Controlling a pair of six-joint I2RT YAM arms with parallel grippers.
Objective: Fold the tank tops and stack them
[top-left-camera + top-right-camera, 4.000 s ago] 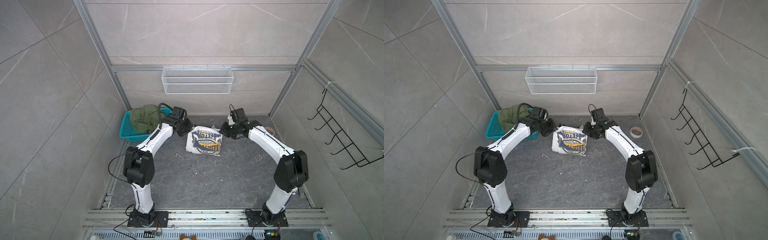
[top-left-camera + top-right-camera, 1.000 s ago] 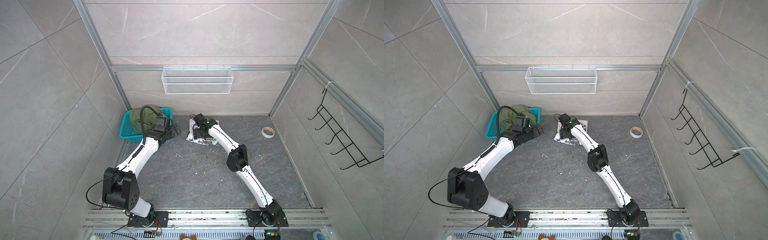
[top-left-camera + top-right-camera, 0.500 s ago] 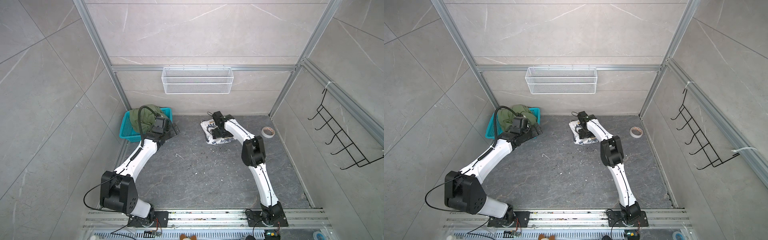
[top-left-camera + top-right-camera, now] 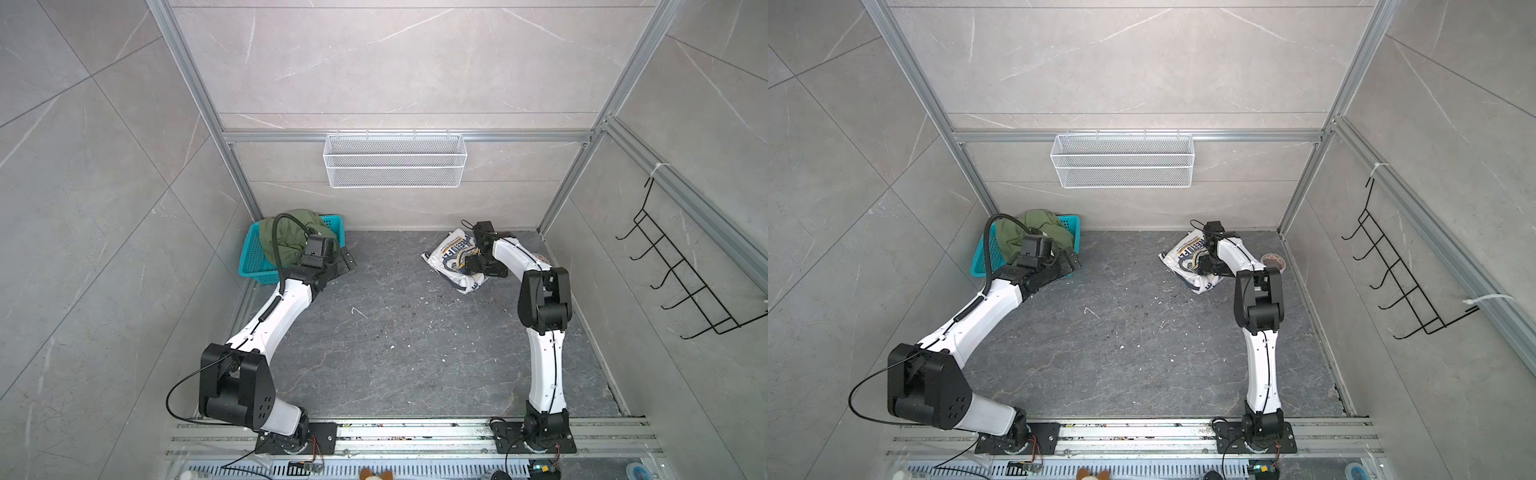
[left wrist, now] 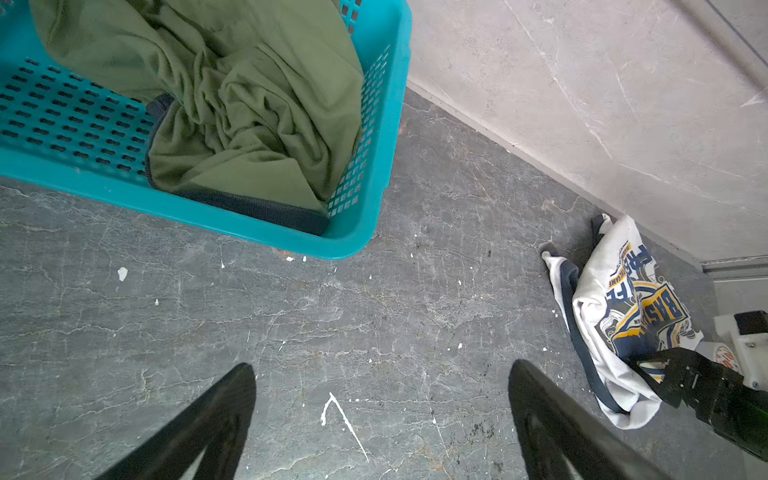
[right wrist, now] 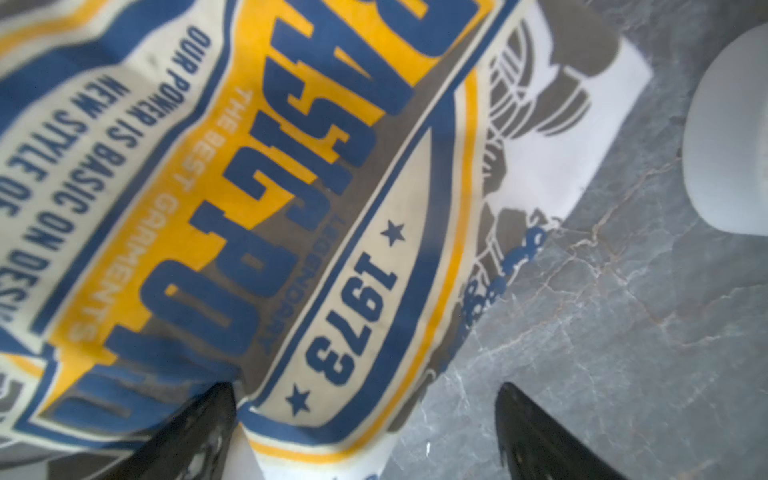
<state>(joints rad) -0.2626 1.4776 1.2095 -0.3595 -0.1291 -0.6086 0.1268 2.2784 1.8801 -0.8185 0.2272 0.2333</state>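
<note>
Left wrist view: left gripper (image 5: 380, 368) has its fingers spread wide with nothing between them, over the bare dark grey stone-pattern tabletop (image 5: 291, 316). Near it sits the teal perforated plastic basket (image 5: 390, 124), which holds the crumpled olive green tank top with dark trim (image 5: 232, 104).

In both top views: the basket stands in the back-left corner of the table. The left gripper is just beside its right wall, clear of the green cloth. The folded white tank top with navy trim and navy-yellow badge print (image 4: 451, 257) lies at the back right, near the rear wall and well apart from the basket. The right gripper (image 4: 484, 266) is low over the shirt's right part.

Right wrist view: right gripper fingers are apart, nothing clamped. One fingertip (image 6: 199, 432) is over the printed cloth, the other over bare tabletop just beside the shirt's edge. Contact with the cloth looks likely, but the picture is blurred.

A beige tape roll (image 4: 1273, 261) lies just right of the shirt.
</note>
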